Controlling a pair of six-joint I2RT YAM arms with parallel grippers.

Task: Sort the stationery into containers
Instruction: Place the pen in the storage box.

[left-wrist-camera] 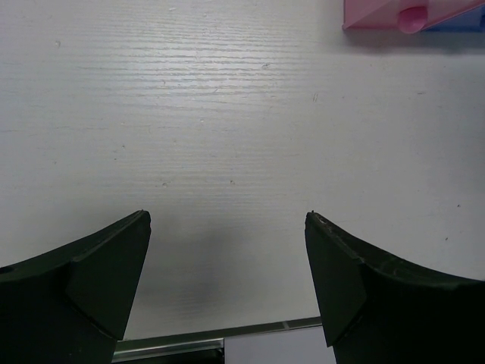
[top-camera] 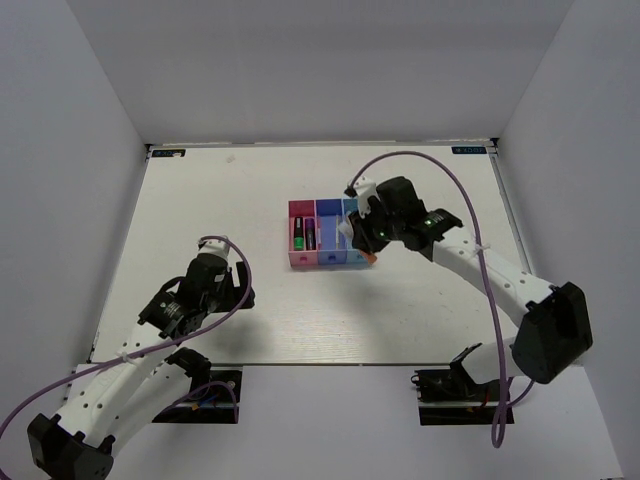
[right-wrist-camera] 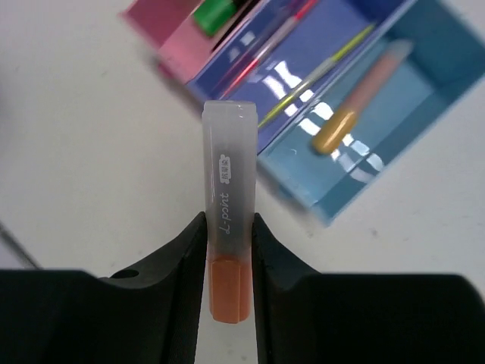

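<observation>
The containers stand mid-table in a row: pink bin (top-camera: 302, 260), blue-purple bin (top-camera: 330, 259), light blue bin (top-camera: 355, 258). My right gripper (right-wrist-camera: 229, 227) is shut on the orange-grey marker (right-wrist-camera: 229, 182), held above the table beside the near corner of the light blue bin (right-wrist-camera: 424, 114). The green highlighter (top-camera: 298, 236) and a purple one (top-camera: 311, 236) lie in the pink bin. Thin yellow and pink sticks (right-wrist-camera: 318, 64) lie in the blue-purple bin (right-wrist-camera: 333, 30). A short orange-yellow one (right-wrist-camera: 356, 106) lies in the light blue bin. My left gripper (left-wrist-camera: 227, 220) is open over bare table, nothing between its fingers.
White walls enclose the table on three sides. A corner of the pink bin (left-wrist-camera: 379, 15) shows at the top right of the left wrist view. The table's metal front edge (left-wrist-camera: 250, 330) lies just below the left fingers.
</observation>
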